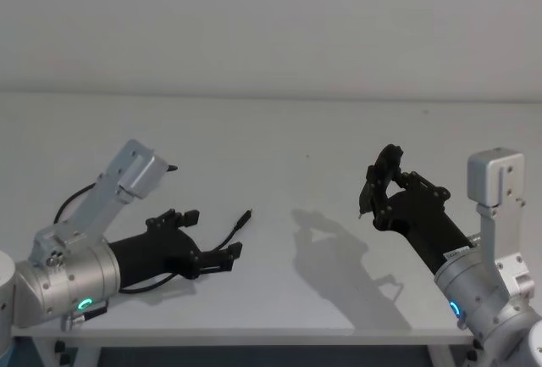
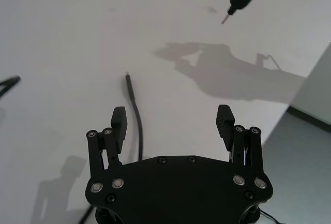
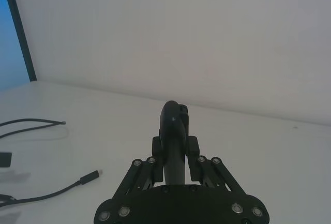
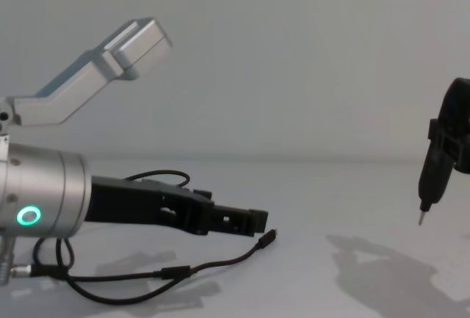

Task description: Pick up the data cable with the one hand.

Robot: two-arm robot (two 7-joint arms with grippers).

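The data cable [image 1: 227, 238] is thin and black and lies on the white table, with one slim plug [image 1: 246, 216] pointing away. My left gripper [image 1: 212, 236], the black angular hand on the silver wrist with the green ring, hovers low over it and is open. In the left wrist view the cable [image 2: 135, 115] runs just inside one finger [image 2: 119, 118], with the gripper [image 2: 172, 116] wide apart and not touching it. From the chest the cable [image 4: 220, 263] curves on the table below the gripper [image 4: 246, 221]. My right gripper [image 1: 385, 182] hangs raised at the right, shut on a black pen-like tool [image 3: 173, 131].
The table's front edge [image 1: 254, 330] runs close below both arms. A dark cord [image 1: 72, 197] loops beside the left wrist. The pen-like tool's metal tip [image 4: 421, 219] hangs above the table at the right, over its shadow [image 1: 339, 257].
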